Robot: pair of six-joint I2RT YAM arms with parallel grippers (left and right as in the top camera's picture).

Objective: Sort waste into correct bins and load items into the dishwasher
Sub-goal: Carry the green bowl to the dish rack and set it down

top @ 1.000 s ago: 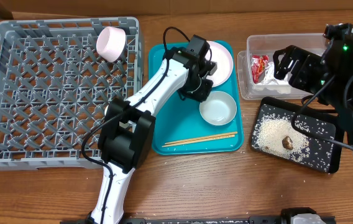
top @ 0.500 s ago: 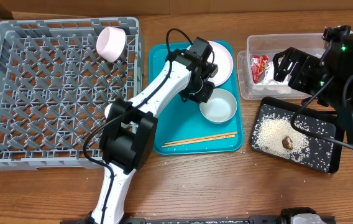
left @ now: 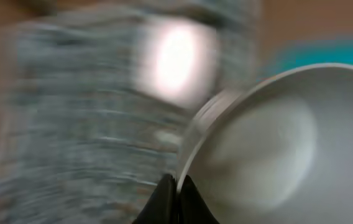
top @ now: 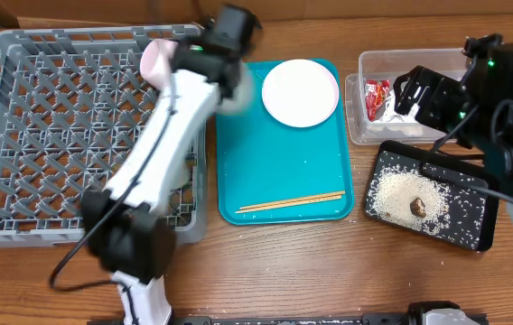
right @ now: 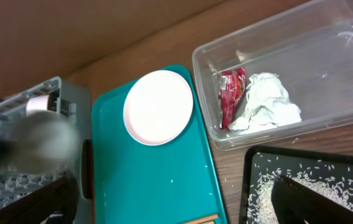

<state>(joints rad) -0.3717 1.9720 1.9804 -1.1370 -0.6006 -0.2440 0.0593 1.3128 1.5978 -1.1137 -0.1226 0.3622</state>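
My left gripper (left: 178,183) is shut on the rim of a white bowl (left: 270,143). In the overhead view it carries the blurred bowl (top: 238,90) over the right wall of the grey dish rack (top: 22,135). A pale pink cup (top: 159,59) lies in the rack's far right corner. The round plate (top: 301,92) and the chopsticks (top: 290,203) lie on the teal tray (top: 275,162). My right gripper (top: 416,90) is open and empty above the clear tub (top: 365,63), which holds the red wrapper (right: 230,93) and the tissue (right: 265,102).
The black tray (top: 473,194) at the front right holds rice (top: 392,194) and a brown lump (top: 417,207). A few rice grains lie on the teal tray. The left arm stretches across the rack's right side.
My left arm has lifted a white bowl off the teal tray and swung it left and back to the rack's edge. The plate now shows in full. The right arm has barely moved.
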